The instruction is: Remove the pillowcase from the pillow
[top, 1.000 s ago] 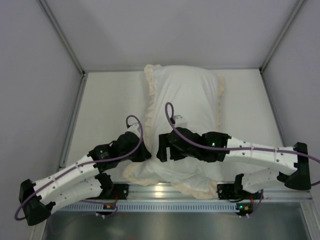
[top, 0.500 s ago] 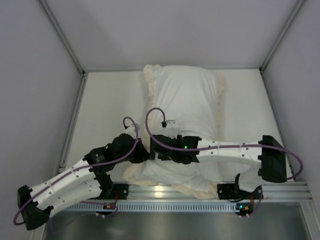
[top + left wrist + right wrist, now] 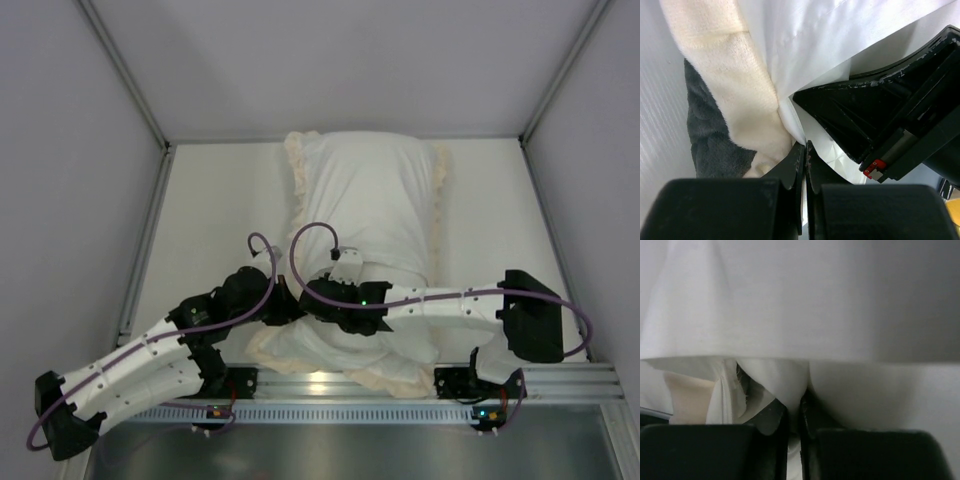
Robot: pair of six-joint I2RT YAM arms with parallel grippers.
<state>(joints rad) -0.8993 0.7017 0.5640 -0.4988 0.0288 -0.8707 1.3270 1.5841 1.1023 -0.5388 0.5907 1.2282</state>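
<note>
By the near frill [image 3: 730, 90], left pincer [image 3: 805, 150] clamps the pillowcase [image 3: 707, 130] — right pincer [image 3: 794, 410], alongside, pinches white cloth [image 3: 785, 377].

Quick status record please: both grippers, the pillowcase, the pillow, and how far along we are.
pillowcase: white face up, around the pillow, near end bunched at the grippers
left gripper: jaws shut on the pillowcase edge beside the frill
right gripper: jaws shut on a white fold; pillow or pillowcase, cannot tell
pillow: covered, not clearly in view
progress: pillowcase not yet off
</note>
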